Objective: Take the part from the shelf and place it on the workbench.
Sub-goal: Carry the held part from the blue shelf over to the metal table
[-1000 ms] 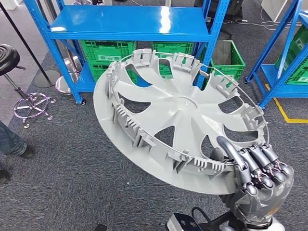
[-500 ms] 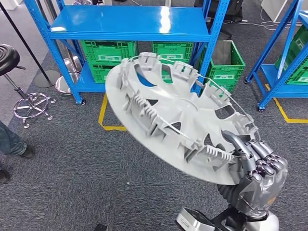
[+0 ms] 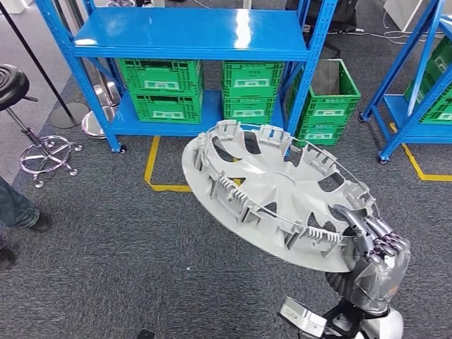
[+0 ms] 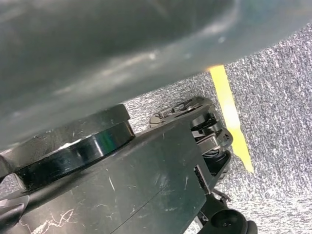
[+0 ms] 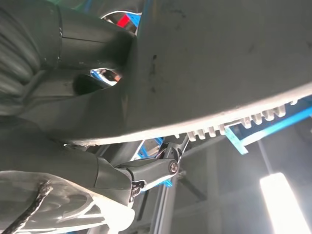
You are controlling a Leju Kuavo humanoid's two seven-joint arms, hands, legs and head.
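The part is a large grey plastic wheel cover (image 3: 272,191) with spoke cut-outs and ribbed clips around its rim. My right hand (image 3: 378,272) grips its near right rim, fingers curled over the edge, and holds it tilted above the carpet in front of the blue shelf (image 3: 192,32). In the right wrist view the cover's smooth face (image 5: 221,63) lies close against the right hand (image 5: 73,44), with its rim teeth showing. A blurred grey surface (image 4: 110,44) looms close in the left wrist view; what it is I cannot tell.
Green crates (image 3: 159,88) sit on the shelf's lower level, and another green crate (image 3: 328,92) stands beside it. A second blue rack (image 3: 421,85) is at the right. A black stool (image 3: 10,85) and a person's leg (image 3: 18,212) are at the left. Yellow tape (image 3: 155,176) marks the grey carpet.
My right hand has carried the wheel cover down and to the right, away from the shelf. The green crates and yellow tape behind it are now uncovered.
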